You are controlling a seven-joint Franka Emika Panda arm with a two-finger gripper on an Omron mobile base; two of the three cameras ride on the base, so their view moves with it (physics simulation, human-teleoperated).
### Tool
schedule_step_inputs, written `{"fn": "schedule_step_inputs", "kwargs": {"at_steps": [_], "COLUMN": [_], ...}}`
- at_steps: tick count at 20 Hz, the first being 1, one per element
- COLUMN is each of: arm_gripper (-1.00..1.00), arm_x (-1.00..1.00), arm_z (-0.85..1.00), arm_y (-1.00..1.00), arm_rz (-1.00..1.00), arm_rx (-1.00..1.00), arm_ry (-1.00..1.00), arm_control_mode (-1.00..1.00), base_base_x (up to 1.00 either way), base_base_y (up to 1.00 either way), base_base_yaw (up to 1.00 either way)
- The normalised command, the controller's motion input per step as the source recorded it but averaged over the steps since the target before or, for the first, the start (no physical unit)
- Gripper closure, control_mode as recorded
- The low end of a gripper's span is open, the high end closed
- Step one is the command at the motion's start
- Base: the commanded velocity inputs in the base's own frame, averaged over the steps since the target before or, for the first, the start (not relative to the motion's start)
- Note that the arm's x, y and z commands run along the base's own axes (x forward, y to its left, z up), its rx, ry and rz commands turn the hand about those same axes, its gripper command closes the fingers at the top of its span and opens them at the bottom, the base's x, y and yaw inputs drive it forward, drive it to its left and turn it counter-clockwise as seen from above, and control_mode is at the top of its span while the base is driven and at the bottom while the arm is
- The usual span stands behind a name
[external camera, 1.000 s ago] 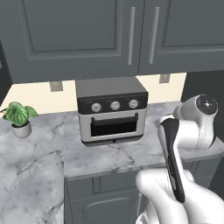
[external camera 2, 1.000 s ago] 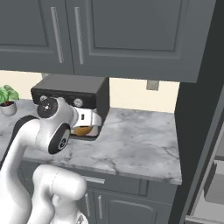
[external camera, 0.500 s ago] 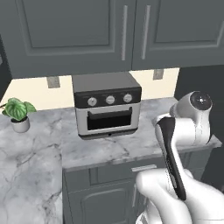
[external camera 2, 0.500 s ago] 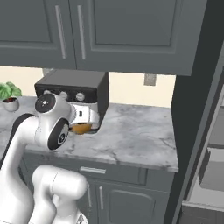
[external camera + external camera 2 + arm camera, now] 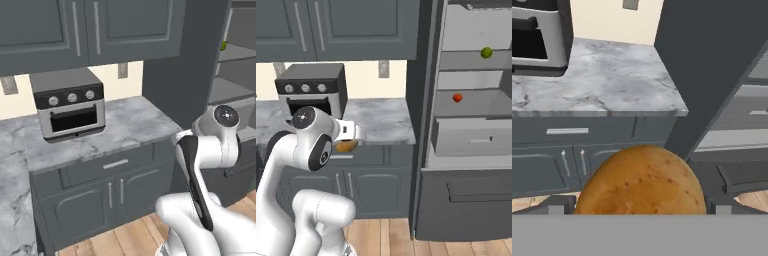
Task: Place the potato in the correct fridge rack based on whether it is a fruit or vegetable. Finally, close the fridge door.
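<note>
The tan-brown potato (image 5: 641, 182) sits between my gripper's (image 5: 641, 209) two dark fingertips (image 5: 561, 206), and the gripper is shut on it. In the right base view the potato (image 5: 346, 146) hangs under the hand (image 5: 349, 132), in front of the counter's edge and left of the fridge. The fridge stands open. Its higher fridge rack (image 5: 466, 62) carries a green ball (image 5: 486, 52). On the lower shelf (image 5: 481, 106) lies a red-orange ball (image 5: 457, 97). The fridge door is out of view.
A toaster oven (image 5: 70, 107) stands on the marble counter (image 5: 130, 125), with grey cabinets (image 5: 100, 190) below and above. The fridge's dark side wall (image 5: 423, 100) rises between hand and shelves. A grey drawer (image 5: 471, 137) juts out under the lower shelf.
The whole picture has shifted: the base has moved right, so the oven slid left and the open fridge came into view. The potato stays in the gripper.
</note>
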Motion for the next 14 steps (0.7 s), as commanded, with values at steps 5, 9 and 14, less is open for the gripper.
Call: {"fn": "schedule_step_inputs", "kwargs": {"at_steps": [5, 9, 14], "arm_gripper": [1.00, 1.00, 1.00], "arm_x": [0.00, 0.00, 0.00], "arm_z": [0.00, 0.00, 0.00], "arm_y": [0.00, 0.00, 0.00], "arm_rz": [0.00, 0.00, 0.00], "arm_rx": [0.00, 0.00, 0.00], "arm_ry": [0.00, 0.00, 0.00], "arm_control_mode": [1.00, 1.00, 1.00], "base_base_x": [-0.08, 0.11, 0.33], "base_base_y": [-0.80, -0.88, -0.89], "base_base_yaw": [-0.37, -0.13, 0.04]}}
